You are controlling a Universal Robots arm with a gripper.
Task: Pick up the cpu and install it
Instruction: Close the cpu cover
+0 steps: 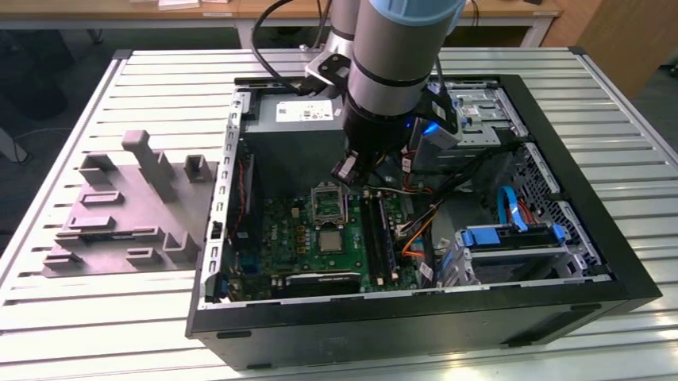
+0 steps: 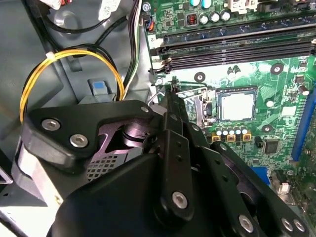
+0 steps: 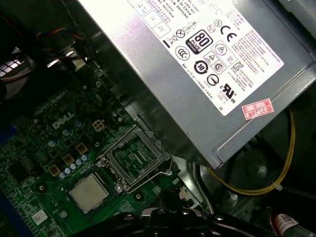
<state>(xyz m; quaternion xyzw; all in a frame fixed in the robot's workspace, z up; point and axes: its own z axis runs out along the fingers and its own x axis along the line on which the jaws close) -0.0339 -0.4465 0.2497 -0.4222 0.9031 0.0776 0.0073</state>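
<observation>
Arm: hung over the open case (image 1: 593,262) in the exterior view, its wrist above the top of the board (image 1: 307,238).
Claw (image 1: 350,171): in the exterior view, just above the open socket lid (image 1: 329,198); nothing seen between its fingers. In the second wrist view the fingers (image 2: 173,106) looked drawn close together with no chip in them, their tip near the socket's corner.
Cpu (image 1: 333,240): lay flat in the socket on the board, at about 6 o'clock from the claw in the exterior view. Silvery top, dark rim, apart from the claw. Also seen in both wrist views (image 2: 237,105) (image 3: 89,193).
Socket lid: stood swung up, at 12 o'clock from the cpu in the exterior view; in the first wrist view its frame (image 3: 136,158) lay open just beside the chip.
Power box (image 3: 197,64): grey, at 12 o'clock from the lid, with a yellow wire (image 3: 276,185) looped below it in the first wrist view.
RAM slots (image 1: 379,234): at 3 o'clock from the cpu in the exterior view.
Grey jig (image 1: 117,214): on the slatted table (image 1: 138,71), at 9 o'clock from the case, well apart from the arm.
Blue cables (image 1: 514,210): at 3 o'clock in the case, near the drive cage (image 1: 519,254).
</observation>
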